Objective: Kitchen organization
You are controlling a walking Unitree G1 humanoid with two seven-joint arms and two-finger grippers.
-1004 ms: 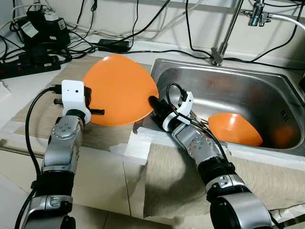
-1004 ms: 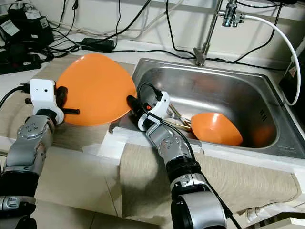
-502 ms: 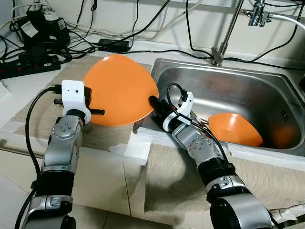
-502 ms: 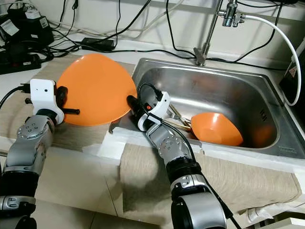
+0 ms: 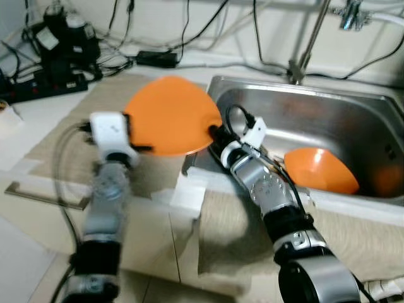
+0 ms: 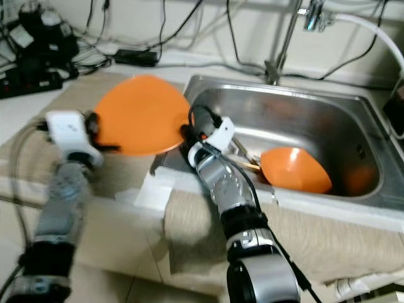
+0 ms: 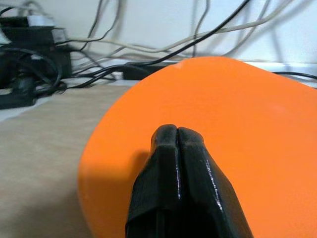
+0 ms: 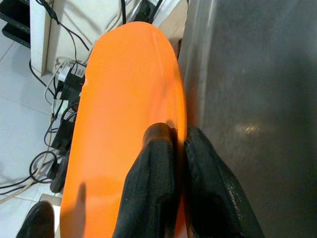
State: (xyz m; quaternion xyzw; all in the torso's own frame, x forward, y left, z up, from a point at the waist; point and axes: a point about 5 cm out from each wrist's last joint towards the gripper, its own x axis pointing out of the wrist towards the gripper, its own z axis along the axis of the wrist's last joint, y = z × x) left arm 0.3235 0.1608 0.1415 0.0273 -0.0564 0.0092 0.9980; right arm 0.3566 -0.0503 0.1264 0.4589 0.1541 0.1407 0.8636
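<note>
orange plate | round, glossy, tilted | right hand pinching rim

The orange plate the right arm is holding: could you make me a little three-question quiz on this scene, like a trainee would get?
1. True or false: the right gripper pinches the rim of the orange plate.
2. Where does the orange bowl lie: A) on the cloth, B) in the sink, C) on the floor?
3. Which gripper, if any, holds the plate's other edge?

Key: 1 true; 2 B; 3 neither.
</note>
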